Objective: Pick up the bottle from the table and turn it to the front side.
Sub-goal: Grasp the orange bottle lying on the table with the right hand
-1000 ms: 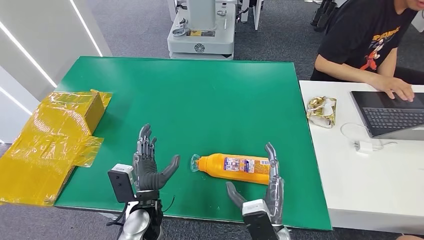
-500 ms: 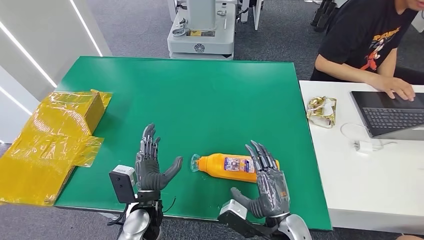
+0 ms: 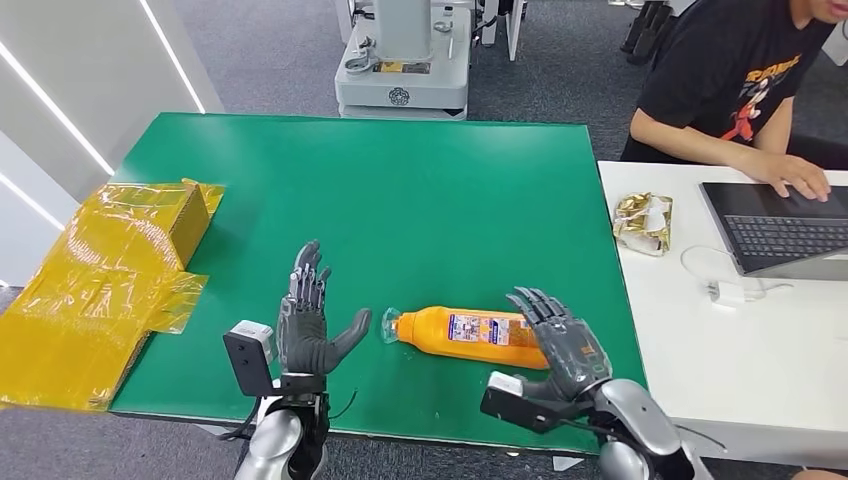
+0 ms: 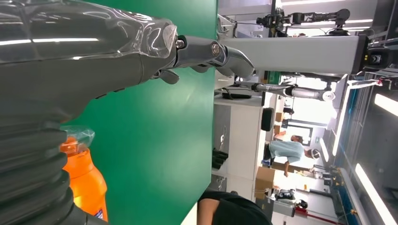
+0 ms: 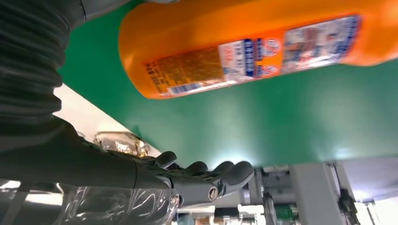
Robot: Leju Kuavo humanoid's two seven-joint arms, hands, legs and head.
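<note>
While the bottle (image 3: 470,336) lies unlifted near the table's (image 3: 400,190) front edge (back label up), right hand (image 3: 565,345) and left hand (image 3: 310,325) flank it, fingers spread, holding nothing.

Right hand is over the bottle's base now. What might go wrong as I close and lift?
1. The bottle lies on its side on the table; the right hand sits at its base end only, so the neck may sag or swing on lifting.
2. It is round and may roll as the fingers close.
3. The left hand stands open close to the cap and could be bumped.
</note>
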